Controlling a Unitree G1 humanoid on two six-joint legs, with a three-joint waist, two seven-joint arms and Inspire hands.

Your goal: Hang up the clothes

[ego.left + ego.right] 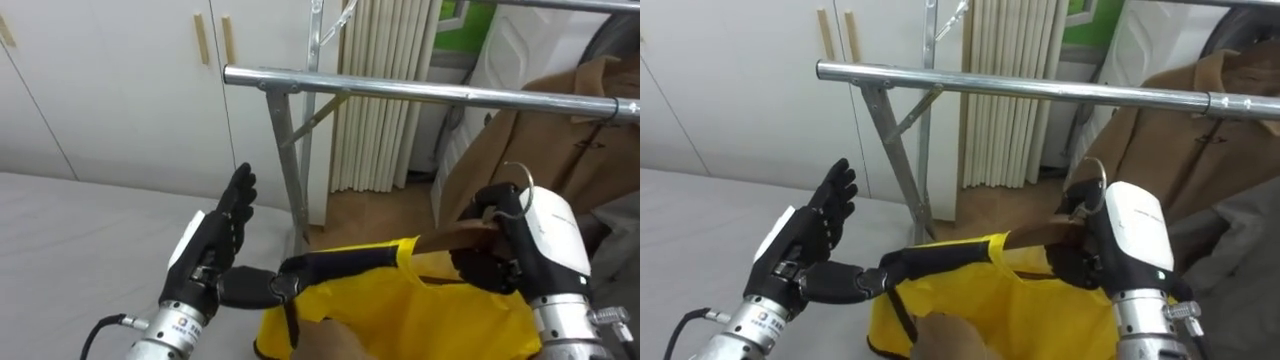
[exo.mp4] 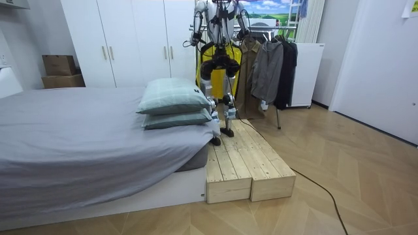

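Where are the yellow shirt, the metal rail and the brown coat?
yellow shirt (image 1: 430,310): left eye view, its front cloth.
metal rail (image 1: 420,92): left eye view, middle of the bar.
brown coat (image 1: 540,150): left eye view, its front panel.

I see shiny metal rail (image 1: 420,92), yellow garment (image 1: 420,310) smooth cloth w/ slight sheen, brown coat (image 1: 540,150) matt cloth.

1 yellow garment (image 1: 420,300), 1 hanger (image 1: 462,238), 1 clothes rail (image 1: 420,92) w/ 3 hung coats (image 2: 268,68), 2 pillows (image 2: 173,96) on bed (image 2: 78,143), 2 cardboard boxes (image 2: 59,65), 2 wooden platforms (image 2: 251,163).
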